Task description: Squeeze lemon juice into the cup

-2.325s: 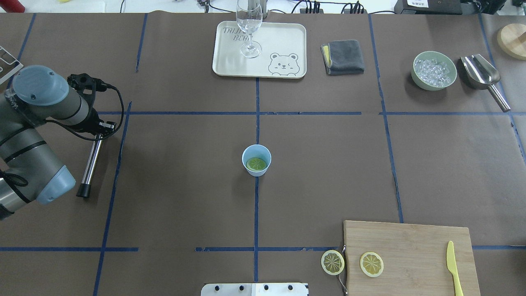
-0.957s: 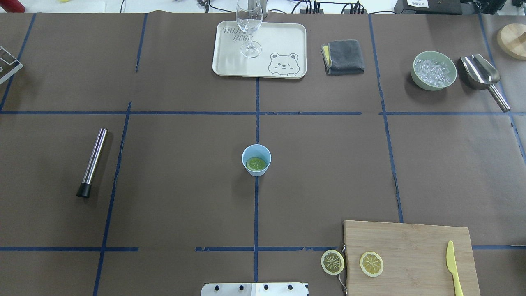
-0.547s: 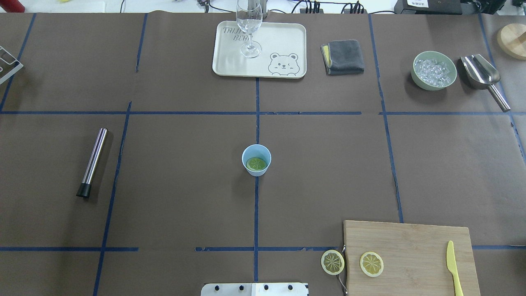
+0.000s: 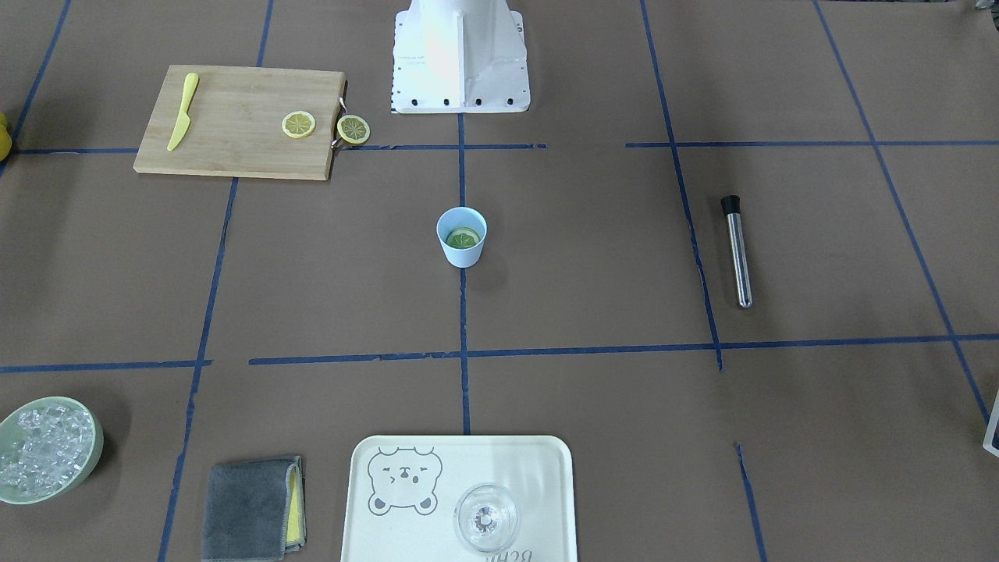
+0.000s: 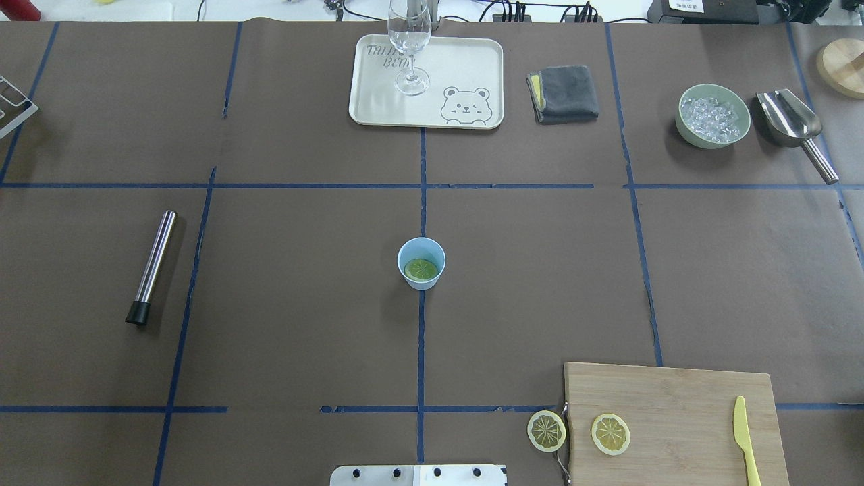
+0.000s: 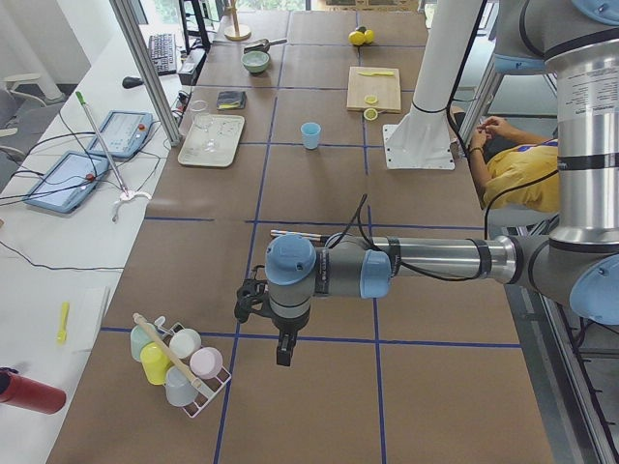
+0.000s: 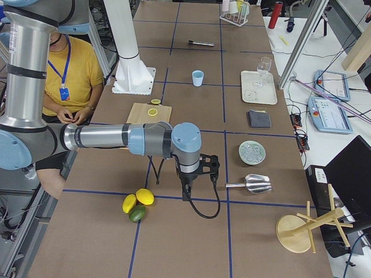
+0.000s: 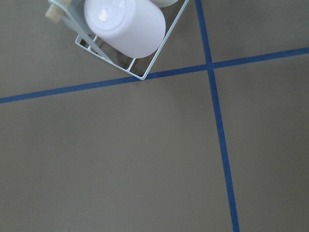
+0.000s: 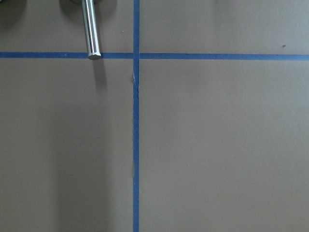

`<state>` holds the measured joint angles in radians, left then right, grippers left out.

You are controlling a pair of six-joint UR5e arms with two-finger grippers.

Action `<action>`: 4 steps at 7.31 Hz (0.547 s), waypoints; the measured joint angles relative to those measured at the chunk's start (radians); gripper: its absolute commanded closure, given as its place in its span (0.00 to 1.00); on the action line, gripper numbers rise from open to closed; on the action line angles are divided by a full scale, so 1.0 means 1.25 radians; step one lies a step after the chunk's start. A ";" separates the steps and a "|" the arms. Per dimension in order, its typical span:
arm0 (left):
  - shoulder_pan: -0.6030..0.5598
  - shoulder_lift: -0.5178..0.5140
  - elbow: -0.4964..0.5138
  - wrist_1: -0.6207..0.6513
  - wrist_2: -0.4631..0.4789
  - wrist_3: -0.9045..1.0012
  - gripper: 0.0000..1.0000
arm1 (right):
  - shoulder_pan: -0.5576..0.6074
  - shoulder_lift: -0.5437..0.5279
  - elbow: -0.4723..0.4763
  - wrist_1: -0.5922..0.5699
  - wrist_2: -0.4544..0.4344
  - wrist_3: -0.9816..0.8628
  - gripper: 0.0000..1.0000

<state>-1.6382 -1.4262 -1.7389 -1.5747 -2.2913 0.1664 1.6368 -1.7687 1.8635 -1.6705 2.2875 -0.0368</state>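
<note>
A small light-blue plastic cup [image 5: 423, 247] stands upright at the middle of the brown paper-covered table [image 5: 304, 304], on a blue tape line. A yellow-green lemon slice [image 5: 421, 270] lies flat inside it. At near right is a rectangular bamboo cutting board [image 5: 675, 398]. On it lie a round yellow lemon slice [image 5: 611, 433] and, further right, a yellow plastic knife [image 5: 744, 440]. Another yellow slice [image 5: 546, 430] lies on the table just beside the board's left edge. A steel cylinder with a black cap [image 5: 151, 266] lies well to the left. Far off, a clear stemmed glass [image 5: 410, 47] stands on a cream bear-printed tray [image 5: 466, 61].
</note>
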 measured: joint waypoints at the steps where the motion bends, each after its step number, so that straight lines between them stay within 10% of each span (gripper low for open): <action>1: 0.000 -0.002 -0.012 0.002 -0.024 0.008 0.00 | 0.000 0.000 0.000 0.000 0.003 0.000 0.00; 4: 0.000 -0.003 -0.016 0.008 -0.076 0.013 0.00 | -0.001 0.001 -0.001 0.000 0.014 0.000 0.00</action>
<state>-1.6386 -1.4295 -1.7588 -1.5647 -2.3863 0.1827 1.6358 -1.7677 1.8625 -1.6701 2.3047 -0.0368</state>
